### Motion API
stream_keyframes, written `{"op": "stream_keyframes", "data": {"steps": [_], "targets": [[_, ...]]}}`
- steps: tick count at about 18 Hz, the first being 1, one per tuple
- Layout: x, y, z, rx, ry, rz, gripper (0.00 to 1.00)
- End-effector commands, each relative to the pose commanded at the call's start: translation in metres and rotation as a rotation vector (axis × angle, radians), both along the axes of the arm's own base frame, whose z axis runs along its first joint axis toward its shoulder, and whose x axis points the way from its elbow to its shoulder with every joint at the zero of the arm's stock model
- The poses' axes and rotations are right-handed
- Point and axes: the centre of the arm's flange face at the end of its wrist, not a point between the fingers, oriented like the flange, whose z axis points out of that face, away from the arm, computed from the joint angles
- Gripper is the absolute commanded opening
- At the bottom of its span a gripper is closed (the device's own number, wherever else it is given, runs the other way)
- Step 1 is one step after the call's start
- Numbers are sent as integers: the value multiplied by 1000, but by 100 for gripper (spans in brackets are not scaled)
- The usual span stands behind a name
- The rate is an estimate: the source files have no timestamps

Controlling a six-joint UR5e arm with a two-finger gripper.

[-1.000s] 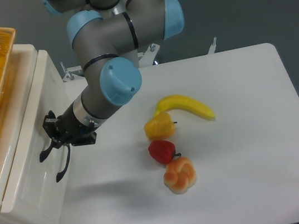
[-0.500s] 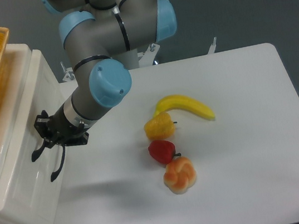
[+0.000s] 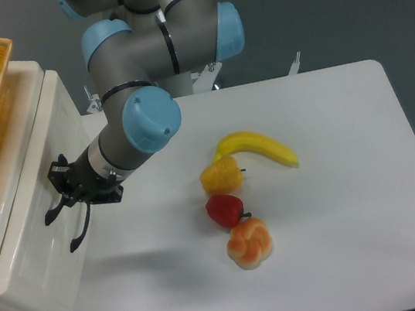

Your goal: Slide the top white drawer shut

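Barely any shift: pincer (image 3: 67, 194) stays against the top white drawer (image 3: 34, 220), its width unclear.

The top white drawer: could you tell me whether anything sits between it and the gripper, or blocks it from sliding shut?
Nothing visible does. The gripper is already at the black handle on the front of the top white drawer. The fruit lies out on the table, away from the cabinet.

Grey tubular arm (image 3: 152, 46) with light-blue joint caps and a black gripper (image 3: 69, 193).
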Motion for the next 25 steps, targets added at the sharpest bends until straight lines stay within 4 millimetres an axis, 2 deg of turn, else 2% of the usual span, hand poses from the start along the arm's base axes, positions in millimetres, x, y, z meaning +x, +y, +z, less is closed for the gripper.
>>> {"op": "stream_keyframes", "data": {"steps": [4,8,9,10,11,12,13,15,18,22,25], "targets": [[5,1,4,1,2,-3,0],[7,3,0,2,2,-12,0],[6,4,0,6,5,-17,8],[3,4,0,7,15,-17,24],[-3,6,-3,11,35,-17,49],[-9,6,-3,16,70,-15,66],[-15,6,-4,19,105,-15,100],[-33,4,-6,31,152,3,100],[-86,-11,-2,60,244,73,100],[-155,-45,19,29,439,125,100],[-211,-89,24,20,571,10,100]]}}
